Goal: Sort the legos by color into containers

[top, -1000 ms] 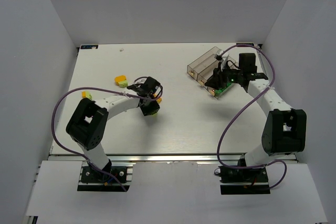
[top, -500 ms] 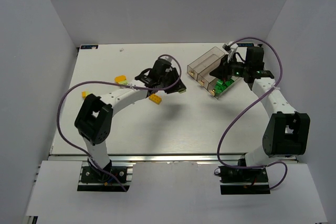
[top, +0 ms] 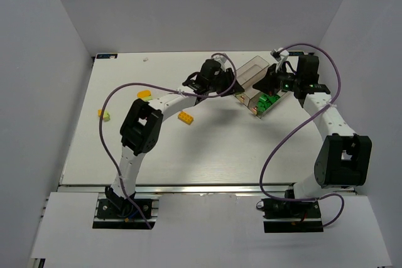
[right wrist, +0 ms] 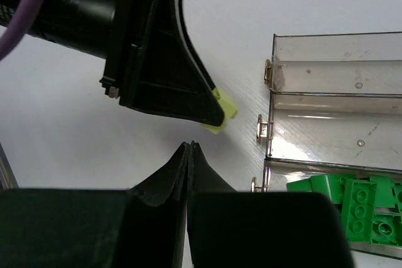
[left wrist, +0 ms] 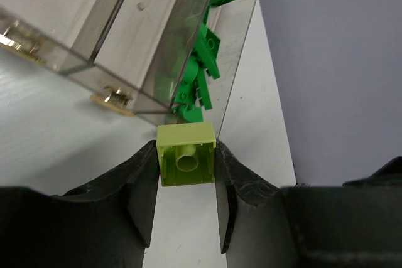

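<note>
A: What fills the upper left of the frame?
B: The left gripper point(right wrist: 213, 115), black, slanting down toward the centre, with a pale lime brick point(right wrist: 225, 110) at its tip.
A: And bottom centre?
B: The right gripper point(right wrist: 188, 147), fingers pressed together, just below that brick.
A: The right side?
B: Three joined clear bins point(right wrist: 333, 94); dark green bricks point(right wrist: 355, 208) lie in the lowest one.
</note>
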You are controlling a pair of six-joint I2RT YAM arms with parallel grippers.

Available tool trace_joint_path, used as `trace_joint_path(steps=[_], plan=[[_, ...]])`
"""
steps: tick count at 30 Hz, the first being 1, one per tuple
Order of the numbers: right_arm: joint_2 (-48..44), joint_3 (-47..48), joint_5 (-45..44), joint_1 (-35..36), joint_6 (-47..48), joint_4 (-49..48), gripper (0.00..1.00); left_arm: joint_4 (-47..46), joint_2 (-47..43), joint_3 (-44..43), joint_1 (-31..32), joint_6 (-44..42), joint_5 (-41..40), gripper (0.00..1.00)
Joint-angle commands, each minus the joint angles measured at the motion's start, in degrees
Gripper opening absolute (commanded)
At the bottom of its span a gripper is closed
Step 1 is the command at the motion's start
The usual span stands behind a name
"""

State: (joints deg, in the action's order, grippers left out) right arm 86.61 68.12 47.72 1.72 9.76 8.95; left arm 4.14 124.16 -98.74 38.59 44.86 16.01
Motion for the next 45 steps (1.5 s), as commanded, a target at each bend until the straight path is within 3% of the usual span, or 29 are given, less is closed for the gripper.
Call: trace_joint_path(steps=[1, 14, 20, 25, 32, 39, 42, 44, 45], plan=[[-1.88, 2.2, 0.53, -0.4, -1.06, -1.13, 0.0, -7.03, 2.12, -4.69, 0.79, 0.66, 2.53, 0.17], [-1.18, 2.98, 1.05, -0.92, 0.79, 3.26, 0.0, -8.8, 14.26, -18.41, 1.4, 3.65, 2.45, 0.24], [-0.83, 3.25, 1.23, -1.01, 1.05, 3.62, 0.0, -6.78, 16.11, -21.14, 1.75, 4.09, 0.96, 0.37], [-0.56, 3.6, 1.32, -1.01, 0.96, 3.79, 0.0, -4.49, 16.91, -22.2, 2.02, 3.92, -0.36, 0.54], [-0.48, 4.22, 1.76, -1.1, 1.31, 3.97, 0.0, -2.82, 16.73, -24.56, 2.02, 3.48, -1.07, 0.64], [-0.48, 5.53, 4.38, -1.1, 6.13, 7.12, 0.0, 1.99, 13.14, -25.98, 2.02, 0.41, -4.75, 0.61], [-0.39, 7.2, 8.59, -1.1, 11.32, 11.52, 0.0, 5.6, 7.01, -20.48, 1.67, -3.37, -10.02, 0.56], [-0.21, 8.25, 12.11, -1.1, 17.73, 14.93, 0.11, 6.14, 2.25, -14.41, 1.05, -5.48, -14.06, 0.52], [-0.04, 8.43, 13.17, -1.01, 19.93, 16.17, 0.23, 5.62, -3.51, -6.72, 0.79, -6.01, -14.95, 0.39]])
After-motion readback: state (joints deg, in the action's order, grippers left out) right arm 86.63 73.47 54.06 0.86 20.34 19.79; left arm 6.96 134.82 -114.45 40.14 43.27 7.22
